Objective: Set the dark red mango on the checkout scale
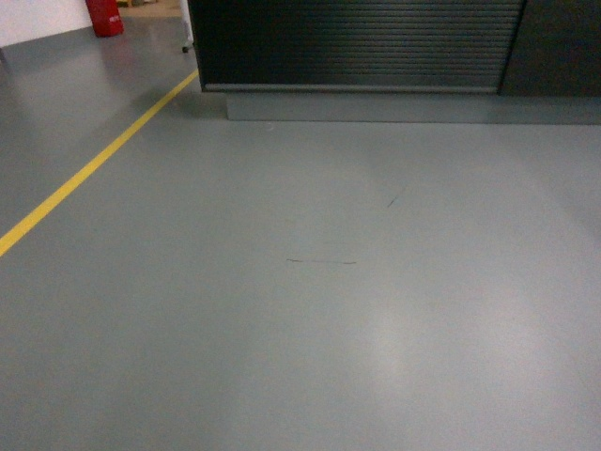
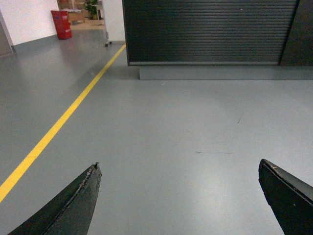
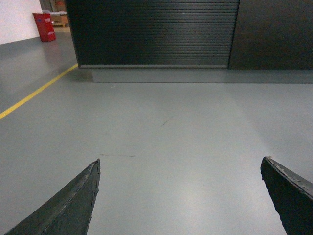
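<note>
Grey floor (image 1: 310, 310): smooth grey painted concrete, bare ahead of me apart from a few faint scuff lines.
Checkout (image 1: 357, 42): long dark brown-black counter with a horizontally ribbed front, at 12 o'clock across open floor; only its front panel shows, the top is out of frame.
Dark red mango: not in any view; I cannot say where it lies.
Scale: not in view either; I judge it stands on the counter top, above the frame.
Left pincer (image 2: 178, 200): spread wide, both black fingers at the lower corners, nothing between them.
Right pincer (image 3: 181, 198): spread wide likewise, empty.
Yellow line (image 1: 89, 169): painted yellow floor stripe running from 8 o'clock up toward 11 o'clock.
Red bin (image 1: 105, 17): red container at 11 o'clock, well off my path.
Risk one: I reach the counter empty-handed, since neither pincer carries fruit.
Risk two: driving straight on could knock the base against the grey plinth (image 1: 376, 105), as no view shows the counter's top edge.
Risk three: with the top unseen, I might take a tray or printer for the scale.
</note>
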You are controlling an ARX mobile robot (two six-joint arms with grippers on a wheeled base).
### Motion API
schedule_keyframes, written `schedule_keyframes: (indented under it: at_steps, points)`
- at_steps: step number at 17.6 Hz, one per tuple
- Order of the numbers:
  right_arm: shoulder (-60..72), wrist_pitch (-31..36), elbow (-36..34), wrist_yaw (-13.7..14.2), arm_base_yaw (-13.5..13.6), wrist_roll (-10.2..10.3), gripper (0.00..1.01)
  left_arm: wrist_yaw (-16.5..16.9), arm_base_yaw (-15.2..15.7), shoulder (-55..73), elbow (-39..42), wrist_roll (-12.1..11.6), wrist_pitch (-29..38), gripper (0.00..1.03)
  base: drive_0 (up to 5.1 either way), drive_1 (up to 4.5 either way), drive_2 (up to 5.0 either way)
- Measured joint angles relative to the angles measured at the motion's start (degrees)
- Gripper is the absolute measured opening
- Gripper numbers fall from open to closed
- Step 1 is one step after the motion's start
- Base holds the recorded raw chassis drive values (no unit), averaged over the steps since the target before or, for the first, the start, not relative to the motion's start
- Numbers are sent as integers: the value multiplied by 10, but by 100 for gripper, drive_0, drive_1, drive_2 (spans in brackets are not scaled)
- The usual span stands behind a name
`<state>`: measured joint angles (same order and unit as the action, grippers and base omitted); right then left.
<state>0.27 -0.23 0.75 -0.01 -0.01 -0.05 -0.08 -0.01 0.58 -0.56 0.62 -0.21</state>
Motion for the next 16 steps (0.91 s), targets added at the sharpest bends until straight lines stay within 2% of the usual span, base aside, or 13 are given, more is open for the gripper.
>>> schedule_keyframes:
  at_steps: [16]
  points:
    - [0, 0, 0, 0, 0, 0, 98, 0, 0, 0, 0, 0, 0, 98, 0, 0, 0]
